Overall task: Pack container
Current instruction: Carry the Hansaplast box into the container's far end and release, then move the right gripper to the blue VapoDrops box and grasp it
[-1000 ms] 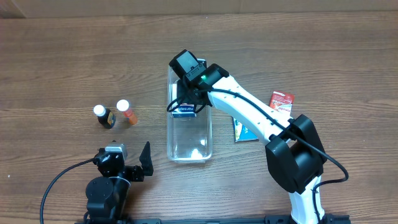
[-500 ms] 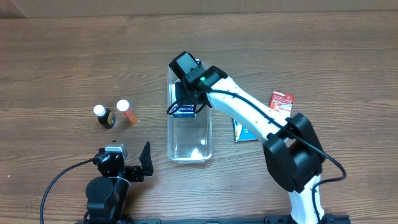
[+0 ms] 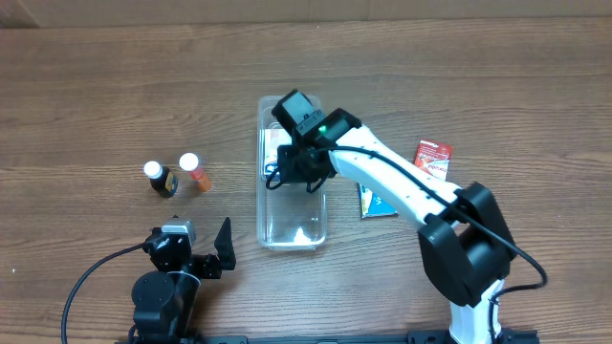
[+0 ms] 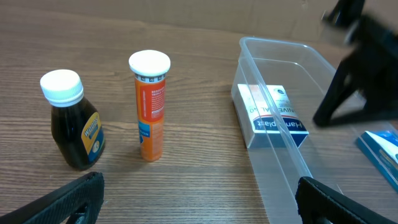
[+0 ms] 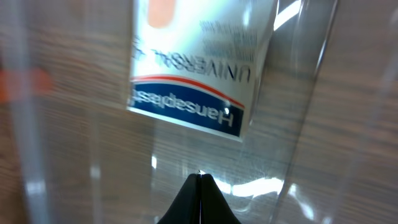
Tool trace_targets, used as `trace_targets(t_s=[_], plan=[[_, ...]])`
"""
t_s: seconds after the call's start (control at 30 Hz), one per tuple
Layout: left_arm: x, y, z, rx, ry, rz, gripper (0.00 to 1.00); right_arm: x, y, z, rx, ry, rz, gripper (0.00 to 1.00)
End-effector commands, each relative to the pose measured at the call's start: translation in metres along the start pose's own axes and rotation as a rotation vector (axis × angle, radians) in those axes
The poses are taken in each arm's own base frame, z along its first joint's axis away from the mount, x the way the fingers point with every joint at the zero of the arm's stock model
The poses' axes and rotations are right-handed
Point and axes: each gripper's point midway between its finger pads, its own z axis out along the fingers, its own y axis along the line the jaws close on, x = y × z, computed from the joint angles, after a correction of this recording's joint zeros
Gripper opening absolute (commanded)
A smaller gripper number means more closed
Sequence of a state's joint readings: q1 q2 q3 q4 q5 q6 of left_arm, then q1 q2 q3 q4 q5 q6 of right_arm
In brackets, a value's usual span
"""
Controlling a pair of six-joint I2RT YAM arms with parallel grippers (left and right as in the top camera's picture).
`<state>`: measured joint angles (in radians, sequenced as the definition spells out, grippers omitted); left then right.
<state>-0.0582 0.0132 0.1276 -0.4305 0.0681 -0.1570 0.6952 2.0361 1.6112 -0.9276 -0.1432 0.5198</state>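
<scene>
the container sits near the middle of the table, its long side running away from the base. it has two bottles on its left and two packets on its right.

a white and blue box lies flat on its floor, in the far half and nearer the left wall. i can read "hansaplast" on it from both wrist views.

my right arm reaches over the container from the right. in the right wrist view the right gripper has its fingers pressed together into one point, with nothing between them. the box edge lies just beyond that point and apart from it. i can't tell from here whether the tips are below the rim. the left wrist view shows this arm only as a blurred black shape over the bin.

my left gripper is back by the base at the near left, well away from the container. its fingers are spread wide and hold nothing.

the dark bottle and the orange tube both stand upright with white caps, close together but not touching.

on the right, a red packet lies flat on the wood. a blue packet lies nearer the container, partly under the arm.
</scene>
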Motion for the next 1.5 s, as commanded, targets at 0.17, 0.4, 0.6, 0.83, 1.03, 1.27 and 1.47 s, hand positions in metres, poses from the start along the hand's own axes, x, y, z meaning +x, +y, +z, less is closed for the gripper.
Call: trace_targets(t_s=[0.17,0.4,0.6,0.83,1.03,1.27,1.47], plan=[[-0.001,0.001,0.000,-0.001,-0.006,-0.008,1.00,0.004,0.008,0.031,-0.059,0.013,-0.015,0.04],[-0.001,0.001,0.000,-0.001,-0.007,-0.008,1.00,-0.025,0.002,0.052,-0.016,-0.105,-0.022,0.04],[-0.001,0.001,0.000,-0.001,-0.006,-0.008,1.00,-0.060,0.026,-0.014,-0.056,-0.231,-0.083,0.05],[-0.001,0.001,0.000,-0.001,-0.006,-0.008,1.00,-0.066,0.002,-0.140,0.009,-0.385,-0.029,0.50],[-0.001,0.001,0.000,-0.001,-0.007,-0.008,1.00,-0.037,-0.123,-0.146,0.204,-0.176,0.169,1.00],[-0.001,0.001,0.000,-0.001,-0.006,-0.008,1.00,0.008,-0.162,-0.075,0.216,0.005,0.073,1.00],[-0.001,0.001,0.000,-0.001,-0.007,-0.008,1.00,0.037,-0.179,-0.036,0.222,0.064,0.066,1.00]])
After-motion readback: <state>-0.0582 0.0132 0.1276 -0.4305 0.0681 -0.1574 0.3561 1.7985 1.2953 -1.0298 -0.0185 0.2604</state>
